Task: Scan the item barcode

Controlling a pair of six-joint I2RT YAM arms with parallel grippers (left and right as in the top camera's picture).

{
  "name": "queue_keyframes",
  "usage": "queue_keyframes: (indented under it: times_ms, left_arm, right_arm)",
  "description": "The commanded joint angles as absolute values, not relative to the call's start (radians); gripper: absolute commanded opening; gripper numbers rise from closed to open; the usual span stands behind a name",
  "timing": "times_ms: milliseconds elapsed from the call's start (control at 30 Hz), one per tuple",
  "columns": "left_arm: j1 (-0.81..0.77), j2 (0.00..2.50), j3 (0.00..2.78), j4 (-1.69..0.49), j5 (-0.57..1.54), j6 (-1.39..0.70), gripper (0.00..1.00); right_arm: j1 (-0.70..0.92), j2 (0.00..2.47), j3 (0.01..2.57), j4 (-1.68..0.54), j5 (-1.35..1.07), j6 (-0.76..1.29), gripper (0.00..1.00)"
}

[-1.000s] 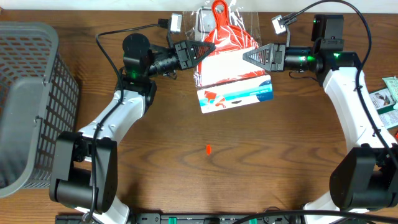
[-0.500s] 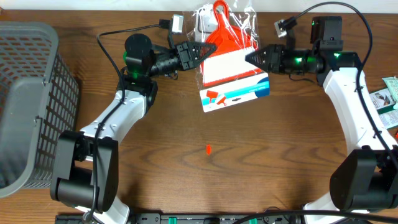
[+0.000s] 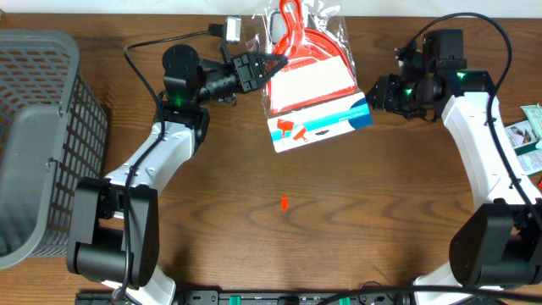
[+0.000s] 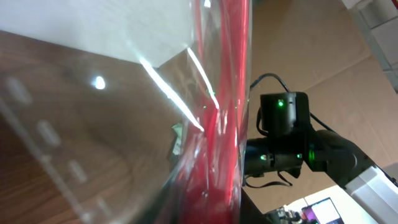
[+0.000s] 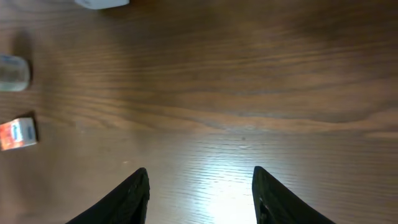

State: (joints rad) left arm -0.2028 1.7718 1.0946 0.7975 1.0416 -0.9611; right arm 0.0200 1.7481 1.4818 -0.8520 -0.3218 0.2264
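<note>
The item (image 3: 309,85) is a red dustpan in a clear plastic bag with a white and blue card. It hangs above the far middle of the table. No barcode shows in any view. My left gripper (image 3: 269,66) is shut on the bag's left edge. In the left wrist view the item (image 4: 217,124) covers the left and middle of the picture as red plastic and shiny film, and it hides the fingers. My right gripper (image 3: 383,91) stands apart from the card's right end. Its open fingers (image 5: 200,186) point down at bare wood with nothing between them.
A grey mesh basket (image 3: 34,135) stands at the table's left edge. A small red mark (image 3: 284,202) lies mid-table. Packets (image 3: 525,140) lie at the right edge. A small red and white box (image 5: 17,132) shows on the wood.
My right gripper has let go of the item's right edge, opened, drawn back to the right and turned downward. The left gripper has kept its hold and barely moved.
</note>
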Motion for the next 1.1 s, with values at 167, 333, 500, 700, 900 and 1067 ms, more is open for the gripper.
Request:
queue_keyframes:
  times_ms: [167,333,500,700,900,1067]
  left_arm:
    - [-0.196,1.751,1.119,0.809,0.995,-0.96,0.07]
    - [-0.183,1.752,1.119,0.738,0.935,-0.904,0.07]
    - [-0.157,1.757,1.119,0.636,0.865,-0.846,0.07]
    - [-0.142,1.769,1.119,0.636,0.821,-0.838,0.07]
    - [-0.141,1.799,1.119,0.635,0.771,-0.812,0.07]
    - [-0.141,1.826,1.119,0.636,0.718,-0.812,0.08]
  right_arm:
    - [0.017,1.753,1.483,-0.899,-0.282,0.219,0.52]
    - [0.019,1.753,1.483,-0.909,-0.282,0.219,0.52]
    - [0.02,1.753,1.483,-0.908,-0.282,0.219,0.53]
    - [0.021,1.753,1.483,-0.908,-0.283,0.22,0.54]
    - [0.021,1.753,1.483,-0.908,-0.289,0.219,0.55]
    - [0.021,1.753,1.483,-0.908,-0.289,0.219,0.55]
